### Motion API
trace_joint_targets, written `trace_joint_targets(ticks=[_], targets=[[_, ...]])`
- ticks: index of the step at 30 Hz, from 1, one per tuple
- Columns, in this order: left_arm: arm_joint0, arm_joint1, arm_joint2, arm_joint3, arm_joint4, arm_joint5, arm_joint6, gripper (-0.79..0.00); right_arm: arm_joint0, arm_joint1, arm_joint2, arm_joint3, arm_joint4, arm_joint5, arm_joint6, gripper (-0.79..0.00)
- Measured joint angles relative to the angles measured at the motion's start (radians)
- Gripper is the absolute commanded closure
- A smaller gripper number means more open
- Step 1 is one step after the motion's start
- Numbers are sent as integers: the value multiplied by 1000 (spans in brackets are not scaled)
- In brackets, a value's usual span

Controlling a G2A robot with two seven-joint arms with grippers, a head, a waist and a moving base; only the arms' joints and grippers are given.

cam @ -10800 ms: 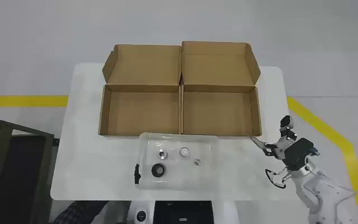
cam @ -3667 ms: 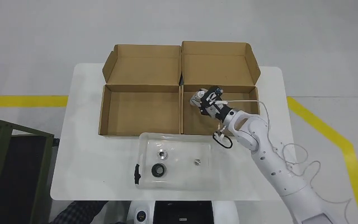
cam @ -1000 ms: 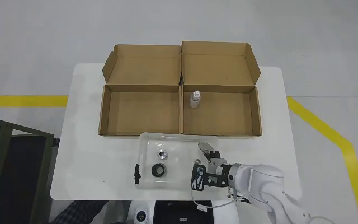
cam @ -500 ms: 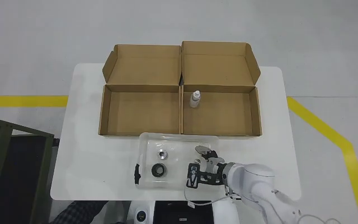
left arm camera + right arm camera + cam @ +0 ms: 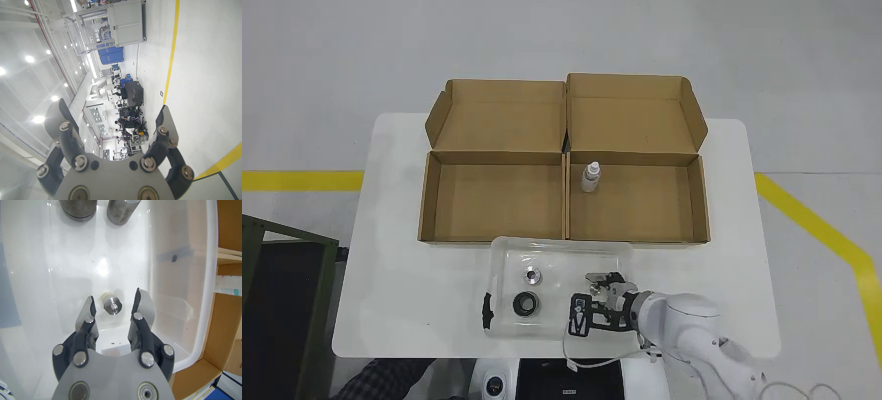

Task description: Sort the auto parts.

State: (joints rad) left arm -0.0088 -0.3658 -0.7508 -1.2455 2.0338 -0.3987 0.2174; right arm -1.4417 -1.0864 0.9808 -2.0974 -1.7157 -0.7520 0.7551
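Note:
A small silver stud-like part [image 5: 112, 306] lies on the floor of the clear plastic bin [image 5: 504, 250]. My right gripper [image 5: 114, 299] is low inside the bin, open, with one finger on each side of the part and not touching it. From above, the right gripper [image 5: 589, 296] sits over the bin's right end. Further along the bin are a silver round part [image 5: 533, 275] and a black ring [image 5: 527, 303]. A white part [image 5: 590, 177] stands in the right cardboard box [image 5: 682, 205]. My left gripper [image 5: 113, 108] is open and empty, pointing out at the room.
The left cardboard box [image 5: 492, 200] holds nothing; both boxes stand side by side behind the bin with lids folded back. The bin wall [image 5: 208, 275] is close beside one finger of my right gripper. A black clip [image 5: 486, 309] hangs on the bin's left rim.
My right arm has slid left along the front of the table, and its gripper has gone down into the bin around the small silver part. Earlier, it left the white part in the right box.

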Motion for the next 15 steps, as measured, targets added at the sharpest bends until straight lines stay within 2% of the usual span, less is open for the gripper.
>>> trace_joint_targets(ticks=[2,8,13,15], targets=[[0,0,0,0,0,0,0,-785,5,-2,-10,6,-1,-1,7,-342],[0,0,0,0,0,0,0,-785,17,-6,-32,18,0,0,23,-179],[0,0,0,0,0,0,0,-785,25,-7,-38,18,7,0,29,0],[0,0,0,0,0,0,0,-785,26,-8,-38,14,10,-1,26,0]])
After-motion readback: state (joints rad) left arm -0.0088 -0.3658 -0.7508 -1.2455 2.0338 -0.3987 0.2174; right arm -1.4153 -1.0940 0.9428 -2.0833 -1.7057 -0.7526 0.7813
